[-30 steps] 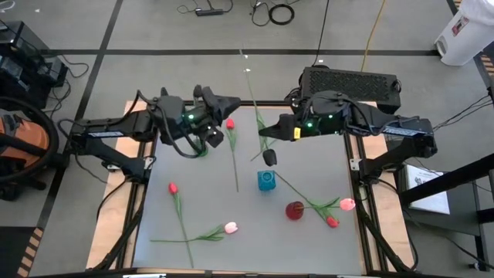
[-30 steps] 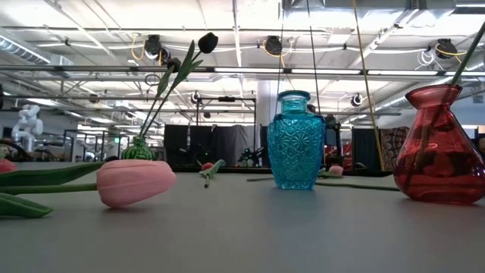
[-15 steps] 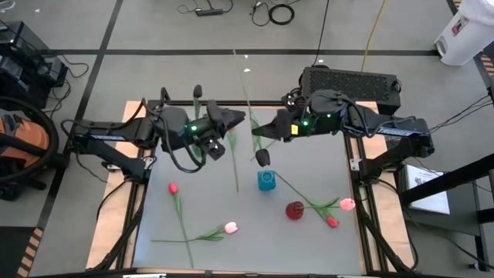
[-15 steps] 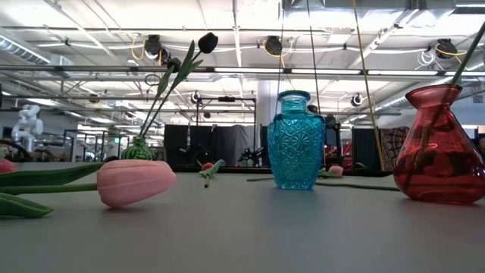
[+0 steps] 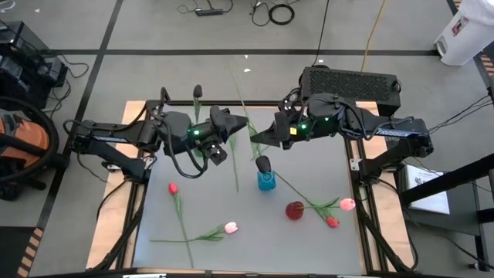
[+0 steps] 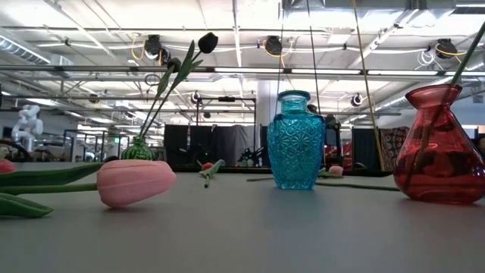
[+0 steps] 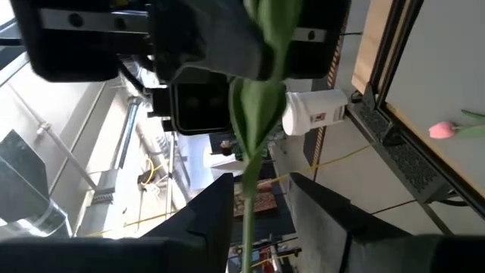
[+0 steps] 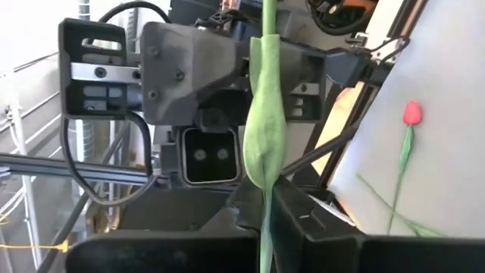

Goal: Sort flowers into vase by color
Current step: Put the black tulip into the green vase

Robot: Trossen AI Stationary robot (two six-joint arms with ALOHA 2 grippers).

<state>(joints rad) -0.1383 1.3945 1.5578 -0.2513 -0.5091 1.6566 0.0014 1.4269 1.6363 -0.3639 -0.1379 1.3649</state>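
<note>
A near-black tulip (image 5: 263, 164) hangs high over the table, its head above the blue vase (image 5: 266, 182). Its thin stem (image 5: 241, 93) runs on toward the far edge. My right gripper (image 5: 257, 139) comes in from the right and is shut on that stem. My left gripper (image 5: 241, 123) faces it from the left, open. Its fingers (image 7: 216, 216) stand on either side of the same stem (image 7: 246, 205); whether they touch it I cannot tell. The green vase (image 6: 138, 149) holds dark tulips (image 6: 207, 42). The red vase (image 6: 443, 148) holds a stem. My right gripper pinches the dark tulip's stem (image 8: 265, 205) between its two fingers, just below a long green leaf (image 8: 264, 144). The fingers come level from the table's right and lie across the stem. The flower is lifted clear, its head toward the near side.
Loose tulips lie on the table: a red one (image 5: 173, 188) at the left, a pink one (image 5: 231, 228) near the front, and a pink (image 5: 347, 204) and a red one (image 5: 332, 222) by the red vase (image 5: 294, 210). A bare stem (image 5: 235, 170) lies mid-table.
My left gripper has gone toward the table's near side, up to the held stem, and now covers the red tulip head on the table. My right gripper has rolled, so the stem's far end has swung left and the dark head has come nearer the blue vase.
</note>
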